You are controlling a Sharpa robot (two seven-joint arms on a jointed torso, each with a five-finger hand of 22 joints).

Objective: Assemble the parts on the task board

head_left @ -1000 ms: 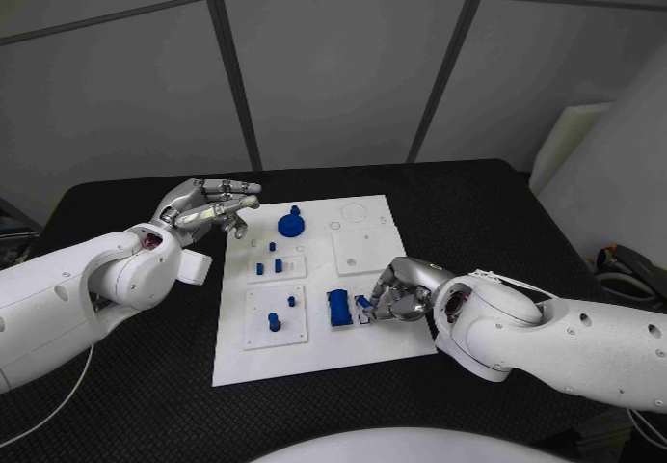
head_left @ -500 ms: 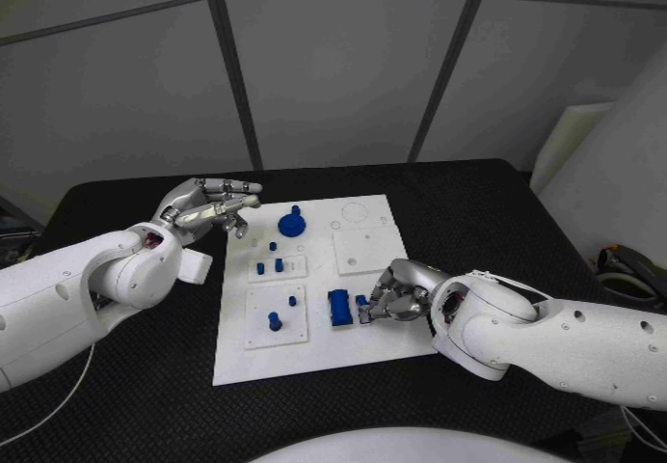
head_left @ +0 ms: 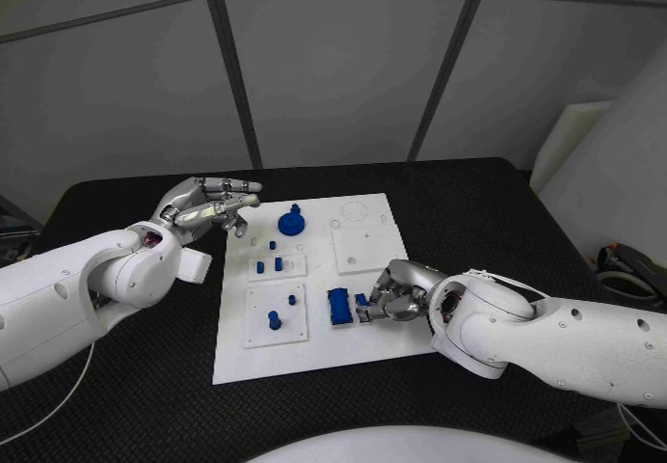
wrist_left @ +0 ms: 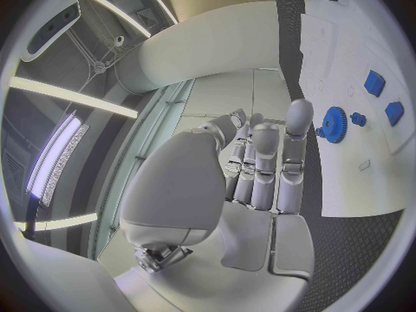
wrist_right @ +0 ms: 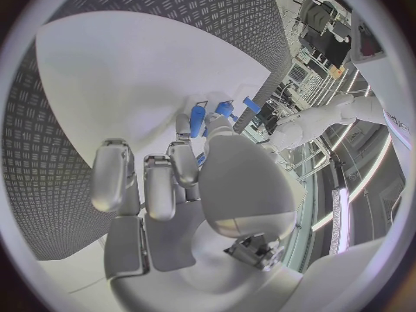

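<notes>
Parts (head_left: 338,307) are seen lying on the white task board (head_left: 364,352), in the middle of the black surface (head_left: 153,405). They look small, hard and light, so they could slip or roll if pushed. Each is best pinched at its sides with the fingertips.

The right hand is shut with nothing in it, held well above a little blue piece (head_left: 364,302) that lies on the board just beside the blue block. That hand's fingers are bent down and curled close together.

The left hand (head_left: 206,207) is held up above the board's far left edge, near the blue gear (head_left: 292,225). Nothing is held in it, and its fingers are loosely bent and apart.
</notes>
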